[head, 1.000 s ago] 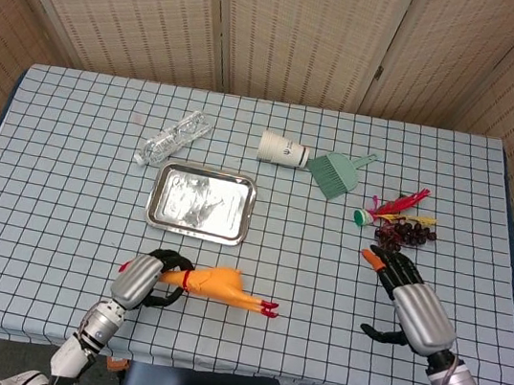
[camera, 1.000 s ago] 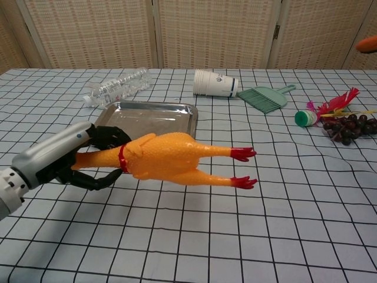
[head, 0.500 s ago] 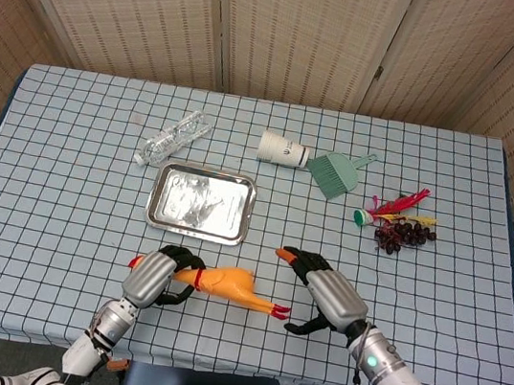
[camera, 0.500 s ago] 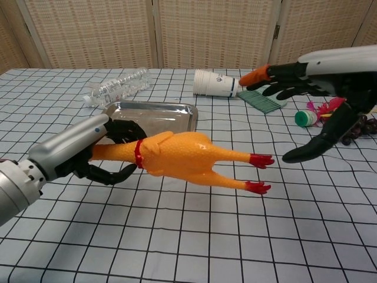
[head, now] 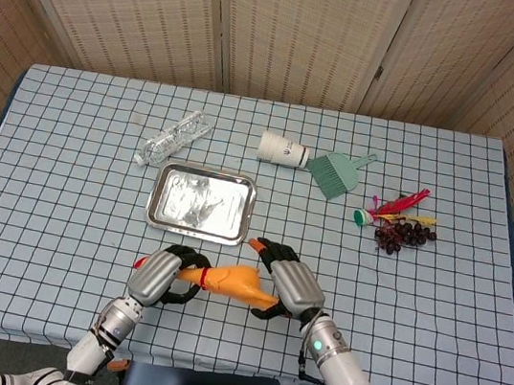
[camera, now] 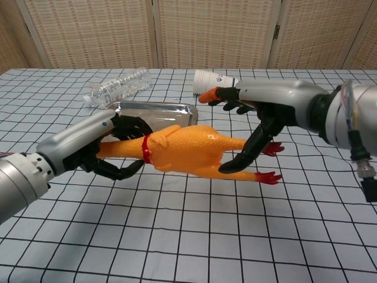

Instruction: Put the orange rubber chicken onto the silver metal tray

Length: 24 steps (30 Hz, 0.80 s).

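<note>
Orange rubber chicken (camera: 185, 154), red collar and feet, neck grasped by left hand (camera: 97, 147); right hand (camera: 259, 121) spread over legs

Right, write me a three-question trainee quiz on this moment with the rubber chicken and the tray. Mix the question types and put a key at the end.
1. True or false: the orange rubber chicken already lies on the silver metal tray.
2. Which hand grips the chicken at its neck end? A) left hand B) right hand C) neither
3. Fill in: in the head view, the paper cup lies on its side next to the green ______.

Key
1. False: it is held off the table, on the near side of the tray.
2. A. The right hand's fingers are spread around the leg end, and the views do not show a firm grip.
3. dustpan
</note>
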{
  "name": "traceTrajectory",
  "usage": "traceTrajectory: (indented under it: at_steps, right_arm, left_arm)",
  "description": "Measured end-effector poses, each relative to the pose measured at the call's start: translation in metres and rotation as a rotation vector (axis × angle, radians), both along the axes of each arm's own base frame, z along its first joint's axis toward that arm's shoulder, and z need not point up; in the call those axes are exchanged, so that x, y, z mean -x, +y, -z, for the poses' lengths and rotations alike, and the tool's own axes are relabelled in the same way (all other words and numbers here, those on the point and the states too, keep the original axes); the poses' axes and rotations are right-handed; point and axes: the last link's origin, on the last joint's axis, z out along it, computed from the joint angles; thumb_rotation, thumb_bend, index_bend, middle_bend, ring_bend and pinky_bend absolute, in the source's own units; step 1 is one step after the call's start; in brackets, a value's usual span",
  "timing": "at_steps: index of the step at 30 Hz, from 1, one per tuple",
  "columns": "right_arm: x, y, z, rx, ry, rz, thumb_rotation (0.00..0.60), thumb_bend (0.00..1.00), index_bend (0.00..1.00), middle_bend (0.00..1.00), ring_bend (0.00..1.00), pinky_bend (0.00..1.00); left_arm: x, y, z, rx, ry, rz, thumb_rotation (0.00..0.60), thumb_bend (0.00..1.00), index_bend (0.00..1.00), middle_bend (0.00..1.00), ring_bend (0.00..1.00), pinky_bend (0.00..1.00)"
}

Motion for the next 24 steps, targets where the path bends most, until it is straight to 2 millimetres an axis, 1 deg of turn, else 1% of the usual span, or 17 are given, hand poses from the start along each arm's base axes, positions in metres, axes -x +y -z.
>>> traceTrajectory:
  at_steps: [3,7,9,11,12,13,14,15,16,18,21,24]
  right_arm:
    - [-0.002,-0.005,0.007,-0.011,-0.007,0.036,0.600,0.10,0.05,0.00,0.00,0.00]
    - [-0.007,-0.010,0.015,-0.031,-0.017,0.066,0.600,0.10,0.07,0.00,0.00,0.01]
    - [-0.011,-0.012,0.018,-0.042,-0.025,0.075,0.600,0.10,0.11,0.03,0.00,0.04]
    - [-0.014,-0.014,0.021,-0.052,-0.033,0.080,0.600,0.10,0.18,0.10,0.01,0.11]
    - [-0.017,-0.015,0.023,-0.056,-0.036,0.078,0.600,0.10,0.22,0.14,0.04,0.15]
    - [-0.019,-0.015,0.024,-0.056,-0.039,0.074,0.600,0.11,0.30,0.19,0.09,0.20]
    - [-0.021,-0.016,0.025,-0.056,-0.042,0.072,0.600,0.11,0.40,0.25,0.16,0.29]
    - [-0.023,-0.016,0.026,-0.055,-0.049,0.069,0.600,0.11,0.45,0.29,0.22,0.35]
    - [-0.024,-0.016,0.026,-0.051,-0.052,0.066,0.600,0.12,0.52,0.35,0.31,0.46]
    - [-0.026,-0.016,0.027,-0.044,-0.064,0.062,0.600,0.13,0.62,0.45,0.47,0.65]
    - [-0.027,-0.018,0.028,-0.031,-0.072,0.056,0.600,0.17,0.72,0.55,0.59,0.81]
    - [-0.028,-0.019,0.027,-0.015,-0.079,0.054,0.600,0.22,0.80,0.63,0.68,0.93]
  left_arm:
    - [0.000,0.001,0.000,0.000,0.004,-0.002,0.600,0.78,0.88,0.44,0.28,0.27]
    - [0.000,0.003,-0.001,-0.004,0.004,-0.008,0.600,0.78,0.88,0.44,0.28,0.27]
    - [0.000,0.004,-0.001,-0.002,0.003,-0.013,0.600,0.78,0.88,0.44,0.28,0.27]
    - [0.000,0.005,-0.001,-0.003,0.005,-0.012,0.600,0.79,0.88,0.44,0.28,0.27]
    - [0.000,0.005,-0.001,-0.004,0.005,-0.012,0.600,0.79,0.88,0.44,0.28,0.27]
    - [0.000,0.005,-0.001,-0.004,0.004,-0.012,0.600,0.79,0.88,0.44,0.28,0.27]
    - [0.000,0.005,-0.001,-0.003,0.002,-0.013,0.600,0.79,0.88,0.44,0.28,0.27]
    - [-0.001,0.006,-0.001,-0.003,0.000,-0.015,0.600,0.79,0.88,0.44,0.28,0.27]
    - [-0.001,0.006,-0.002,-0.004,-0.002,-0.016,0.600,0.79,0.88,0.44,0.28,0.27]
    - [0.000,0.007,-0.002,-0.005,-0.002,-0.016,0.600,0.79,0.88,0.44,0.28,0.27]
    - [0.000,0.007,-0.004,-0.005,-0.005,-0.018,0.600,0.79,0.88,0.44,0.28,0.27]
    - [0.000,0.007,-0.005,-0.001,-0.007,-0.018,0.600,0.79,0.88,0.44,0.28,0.26]
